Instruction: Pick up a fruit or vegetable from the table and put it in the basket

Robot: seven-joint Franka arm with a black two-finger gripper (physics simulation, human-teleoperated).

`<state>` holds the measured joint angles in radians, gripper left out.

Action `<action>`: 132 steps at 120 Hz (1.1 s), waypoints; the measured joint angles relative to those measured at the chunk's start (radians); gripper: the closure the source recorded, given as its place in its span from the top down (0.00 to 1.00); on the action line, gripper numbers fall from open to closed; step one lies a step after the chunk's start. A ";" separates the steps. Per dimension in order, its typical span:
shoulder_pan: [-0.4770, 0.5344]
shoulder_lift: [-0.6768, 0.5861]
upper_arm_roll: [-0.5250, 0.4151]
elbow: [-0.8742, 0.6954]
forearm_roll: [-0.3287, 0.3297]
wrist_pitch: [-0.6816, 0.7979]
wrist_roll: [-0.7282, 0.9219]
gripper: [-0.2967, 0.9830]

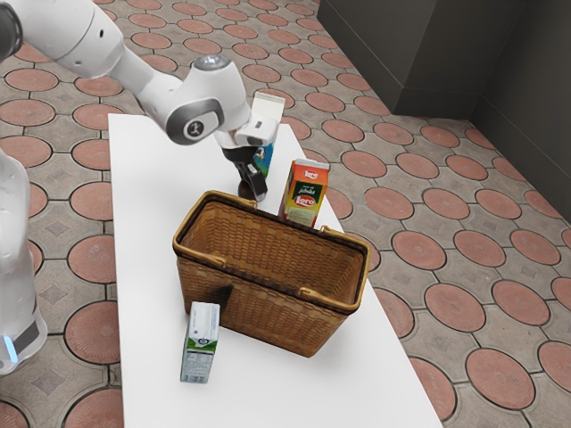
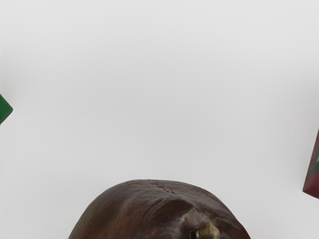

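A white robot arm [image 1: 205, 94] points its black gripper [image 1: 256, 189] downward at the far side of a brown wicker basket [image 1: 259, 312] on a white table [image 1: 147, 267]. The dark, glossy fruit or vegetable [image 2: 149, 214], a pale stem stub on its skin, is outside the basket, directly beneath the gripper. Whether the fingers are spread or pinching it cannot be told from this angle. A red and orange carton [image 1: 305, 194] stands upright just beyond the basket, near the gripper, while a white-topped carton with a blue side [image 1: 268, 109] rises behind the hand. In the foreground, a white and green carton [image 1: 201, 348] stands just beside the basket's near wall. Round reddish tiles pattern the floor [image 1: 455, 308] around the table.
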<state>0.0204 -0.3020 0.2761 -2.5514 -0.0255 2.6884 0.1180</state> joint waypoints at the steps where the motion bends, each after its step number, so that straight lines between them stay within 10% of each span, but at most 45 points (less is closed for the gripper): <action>1: 0.000 0.001 0.000 0.000 0.000 0.000 0.000 0.73; 132: -0.006 0.005 0.000 0.024 0.000 -0.038 -0.030 0.51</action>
<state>0.0147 -0.2973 0.2760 -2.5270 -0.0252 2.6505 0.0884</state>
